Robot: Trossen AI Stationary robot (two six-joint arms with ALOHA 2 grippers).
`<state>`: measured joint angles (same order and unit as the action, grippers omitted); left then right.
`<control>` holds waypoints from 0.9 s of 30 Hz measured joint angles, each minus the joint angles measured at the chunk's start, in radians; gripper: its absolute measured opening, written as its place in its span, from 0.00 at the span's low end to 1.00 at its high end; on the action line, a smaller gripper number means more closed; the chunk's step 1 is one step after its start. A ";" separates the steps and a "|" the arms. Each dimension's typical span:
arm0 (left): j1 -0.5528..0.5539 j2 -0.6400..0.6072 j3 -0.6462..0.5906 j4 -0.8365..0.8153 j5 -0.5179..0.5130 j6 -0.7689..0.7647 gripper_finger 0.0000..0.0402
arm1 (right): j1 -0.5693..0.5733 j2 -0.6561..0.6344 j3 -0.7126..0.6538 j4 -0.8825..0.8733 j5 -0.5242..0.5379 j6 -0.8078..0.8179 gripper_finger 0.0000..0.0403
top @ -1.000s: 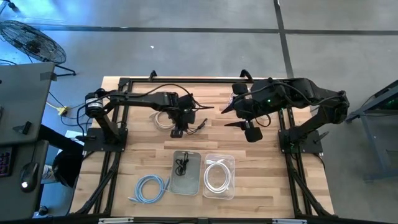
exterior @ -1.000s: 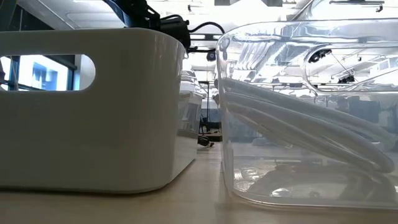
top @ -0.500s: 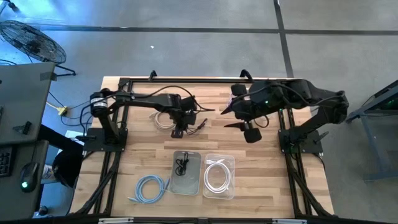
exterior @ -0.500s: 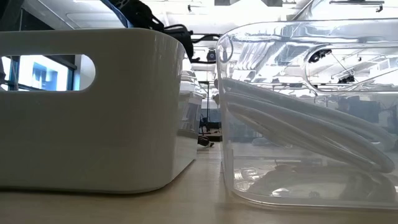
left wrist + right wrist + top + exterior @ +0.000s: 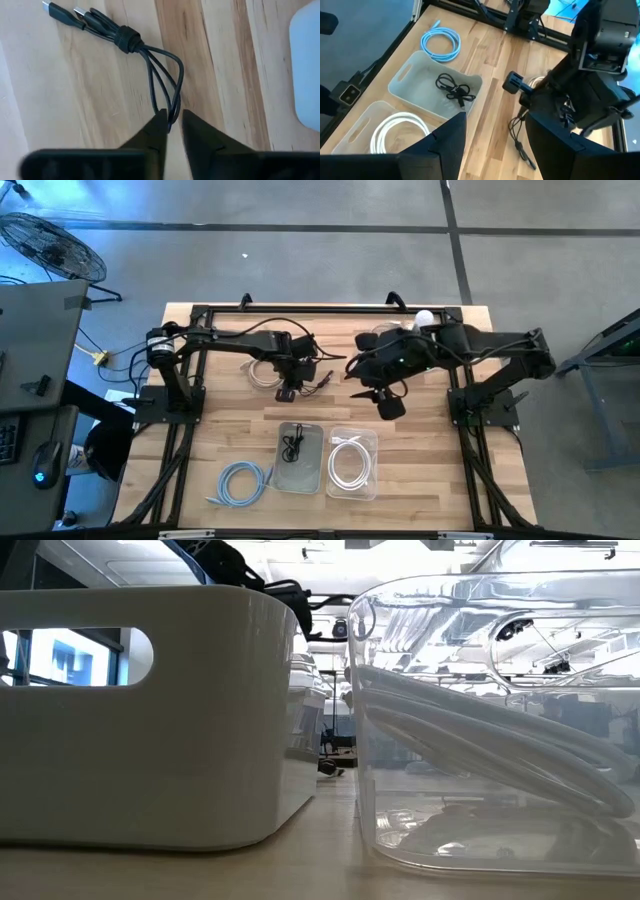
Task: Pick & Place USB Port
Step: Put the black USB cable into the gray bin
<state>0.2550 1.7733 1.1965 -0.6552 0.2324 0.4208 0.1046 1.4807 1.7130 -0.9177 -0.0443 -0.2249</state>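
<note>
The USB cable (image 5: 150, 65) is a black bundle bound by a tie, lying flat on the wooden table with its plugs (image 5: 62, 10) pointing away from my left gripper (image 5: 171, 120). That gripper points steeply down at the table's middle (image 5: 288, 392) and is still closing around the bundle's looped end. My right gripper (image 5: 358, 380) hangs open above the table to the cable's right, holding nothing; its two fingers (image 5: 447, 137) frame the right wrist view. My left gripper has the bundle's looped end (image 5: 171, 111), not yet pinched, between its two fingertips, coming from above at a steep slant. The fingers reach along the bundle from its looped end. The whole cable lies slack on the table.
A coiled white cable (image 5: 262, 372) lies just left of my left gripper. Near the front stand a white bin (image 5: 285, 475) with a black cable in it and a clear bin (image 5: 370, 480) with a white cable. A blue cable coil (image 5: 243, 480) lies to their left.
My right gripper has come down and shifted toward the table's left and near edge, closer to the black cable, staying open. The cable has stayed where it lay.
</note>
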 joint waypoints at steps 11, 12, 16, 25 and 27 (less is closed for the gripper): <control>0.000 -0.002 0.000 -0.053 -0.065 -0.059 0.00 | 0.001 -0.009 -0.010 0.054 -0.019 0.000 0.49; 0.000 -0.006 0.000 -0.061 -0.065 -0.064 0.00 | 0.001 -0.014 -0.010 0.058 -0.019 0.000 0.48; -0.008 -0.021 0.024 -0.096 -0.088 -0.086 0.00 | 0.001 -0.028 -0.010 0.059 -0.019 0.010 0.47; -0.091 -0.037 0.314 -0.383 -0.215 -0.093 0.00 | 0.003 -0.059 -0.010 0.062 -0.045 0.044 0.41; -0.125 -0.037 0.405 -0.476 -0.256 -0.118 0.00 | 0.012 -0.069 -0.010 0.063 -0.045 0.051 0.40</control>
<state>0.1304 1.7359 1.6014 -1.1313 -0.0236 0.3029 0.1163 1.4120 1.7027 -0.8544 -0.0891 -0.1739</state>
